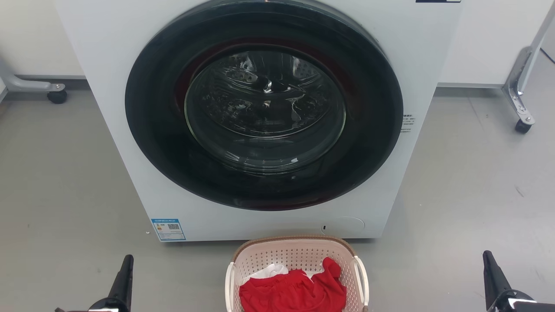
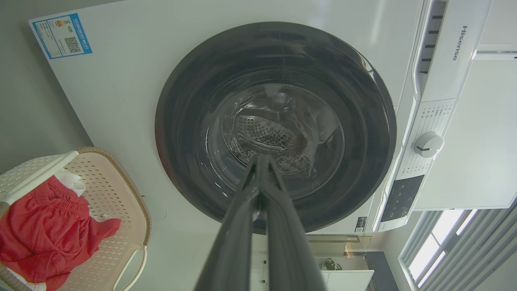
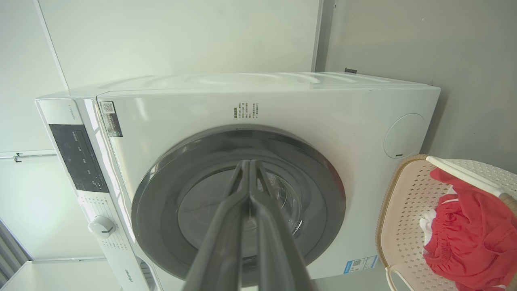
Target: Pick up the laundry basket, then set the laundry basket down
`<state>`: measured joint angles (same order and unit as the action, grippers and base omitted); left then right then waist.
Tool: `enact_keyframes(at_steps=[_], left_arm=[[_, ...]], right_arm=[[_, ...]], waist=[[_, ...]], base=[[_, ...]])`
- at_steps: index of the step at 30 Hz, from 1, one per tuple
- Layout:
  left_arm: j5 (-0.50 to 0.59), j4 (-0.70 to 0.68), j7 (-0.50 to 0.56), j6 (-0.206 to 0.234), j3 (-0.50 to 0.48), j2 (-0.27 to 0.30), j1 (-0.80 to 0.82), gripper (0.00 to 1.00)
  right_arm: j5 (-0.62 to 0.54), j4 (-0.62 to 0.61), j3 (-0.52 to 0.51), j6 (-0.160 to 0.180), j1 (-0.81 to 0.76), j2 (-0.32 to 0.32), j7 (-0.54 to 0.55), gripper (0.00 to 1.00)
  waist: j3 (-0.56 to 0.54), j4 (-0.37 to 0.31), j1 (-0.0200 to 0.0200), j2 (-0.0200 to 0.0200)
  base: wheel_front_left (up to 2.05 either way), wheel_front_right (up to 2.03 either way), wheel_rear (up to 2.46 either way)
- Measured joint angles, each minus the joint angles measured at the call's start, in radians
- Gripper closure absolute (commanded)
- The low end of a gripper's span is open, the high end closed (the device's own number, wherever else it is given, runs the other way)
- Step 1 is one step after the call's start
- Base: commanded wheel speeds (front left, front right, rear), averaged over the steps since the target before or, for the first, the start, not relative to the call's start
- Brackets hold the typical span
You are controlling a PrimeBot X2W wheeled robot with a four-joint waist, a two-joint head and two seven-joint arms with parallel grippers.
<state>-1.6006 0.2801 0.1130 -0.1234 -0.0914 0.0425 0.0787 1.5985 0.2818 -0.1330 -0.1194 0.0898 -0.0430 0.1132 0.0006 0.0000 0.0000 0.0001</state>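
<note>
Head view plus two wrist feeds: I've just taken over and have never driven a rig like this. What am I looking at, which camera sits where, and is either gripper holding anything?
The wide picture comes from the robot's head, looking down at the floor. A white washing machine with a closed round dark door stands ahead. In front of it on the floor sits the laundry basket, with red clothes and some white cloth inside. The dark prongs at the bottom corners are the left gripper and the right gripper. The other two pictures come from a camera on each wrist, looking along that gripper's fingers, so the room appears turned. In both, the fingers are pressed together on nothing. The basket lies off to the side there; neither gripper touches its white handles.
</note>
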Motion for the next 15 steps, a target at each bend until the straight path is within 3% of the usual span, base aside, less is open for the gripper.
enact_keyframes(at_steps=[15], left_arm=[[0.0,0.0,0.0,0.0,0.0,0.0,0.0,1.0]], right_arm=[[0.0,0.0,0.0,0.0,0.0,0.0,0.0,1.0]], waist=[[0.0,0.0,0.0,0.0]], base=[[0.0,0.0,0.0]])
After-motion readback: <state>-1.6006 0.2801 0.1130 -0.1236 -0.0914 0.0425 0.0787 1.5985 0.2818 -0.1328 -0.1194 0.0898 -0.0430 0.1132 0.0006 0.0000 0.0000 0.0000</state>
